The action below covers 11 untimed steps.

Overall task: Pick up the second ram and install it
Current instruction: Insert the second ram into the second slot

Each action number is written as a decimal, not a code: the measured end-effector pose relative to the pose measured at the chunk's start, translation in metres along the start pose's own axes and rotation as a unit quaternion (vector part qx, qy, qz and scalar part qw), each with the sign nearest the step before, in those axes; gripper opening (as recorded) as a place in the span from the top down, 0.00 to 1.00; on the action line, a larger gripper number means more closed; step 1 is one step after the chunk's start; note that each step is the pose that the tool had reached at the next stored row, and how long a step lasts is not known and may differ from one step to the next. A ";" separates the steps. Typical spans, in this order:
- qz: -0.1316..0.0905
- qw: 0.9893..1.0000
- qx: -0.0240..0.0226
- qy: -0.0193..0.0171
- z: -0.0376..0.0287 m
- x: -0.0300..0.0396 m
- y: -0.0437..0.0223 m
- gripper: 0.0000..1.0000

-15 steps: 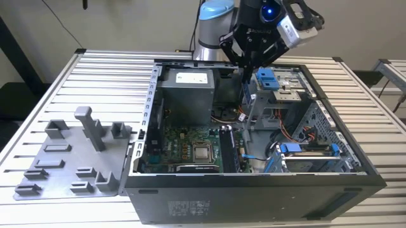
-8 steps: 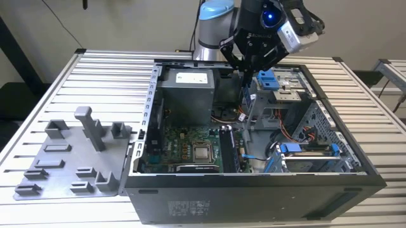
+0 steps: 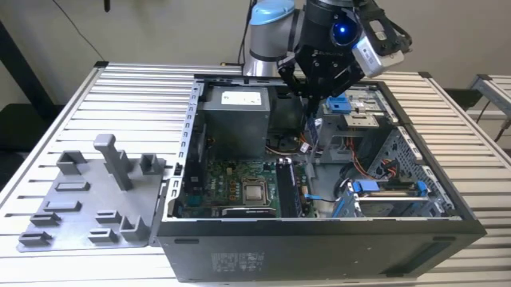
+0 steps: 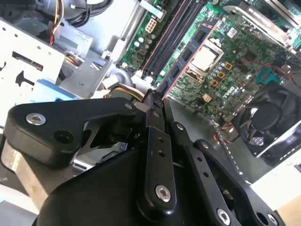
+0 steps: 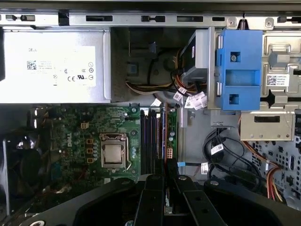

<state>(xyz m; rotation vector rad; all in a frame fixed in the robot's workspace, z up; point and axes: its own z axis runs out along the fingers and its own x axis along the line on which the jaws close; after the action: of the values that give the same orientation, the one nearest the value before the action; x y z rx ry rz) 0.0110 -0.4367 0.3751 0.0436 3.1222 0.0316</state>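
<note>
Hand point(image 3: 310, 95) clamped on second ram point(image 4: 188, 54), over open computer case point(image 3: 319, 245); motherboard point(image 5: 80, 136) inside.

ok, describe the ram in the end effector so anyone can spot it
Look inside the open computer case, over the green motherboard. The second ram juts from the end effector, a thin dark stick. Unlike the black memory slots beside it, it carries a row of chips.

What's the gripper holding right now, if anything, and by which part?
The second ram, pinched across its flat faces by the gripper; where along its length is hidden.
</note>
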 end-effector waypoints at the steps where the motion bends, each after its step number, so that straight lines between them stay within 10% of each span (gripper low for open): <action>1: 0.000 1.000 0.000 0.000 0.0006 0.0000 -0.0014 0.86; 11: 0.001 1.000 0.000 0.000 0.0052 0.0001 -0.0027 0.86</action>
<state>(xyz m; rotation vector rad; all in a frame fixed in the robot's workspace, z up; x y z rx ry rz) 0.0110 -0.4393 0.3699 0.0452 3.1221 0.0311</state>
